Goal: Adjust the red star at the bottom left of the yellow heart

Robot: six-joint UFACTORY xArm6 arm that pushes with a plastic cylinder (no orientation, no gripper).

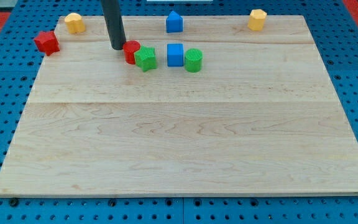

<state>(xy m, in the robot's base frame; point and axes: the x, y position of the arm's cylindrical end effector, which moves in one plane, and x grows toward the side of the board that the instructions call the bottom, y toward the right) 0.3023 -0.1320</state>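
Note:
The red star (46,42) lies at the board's top left edge. The yellow heart (74,22) sits above and to its right, near the top edge. My tip (117,47) rests on the board to the right of both, just left of a red round block (131,51) and almost touching it. The rod rises from the tip to the view's top.
A green star (145,58) touches the red round block on its right. A blue cube (175,55) and a green cylinder (193,60) stand further right. A blue pointed block (174,22) and a yellow hexagon (257,19) sit along the top edge.

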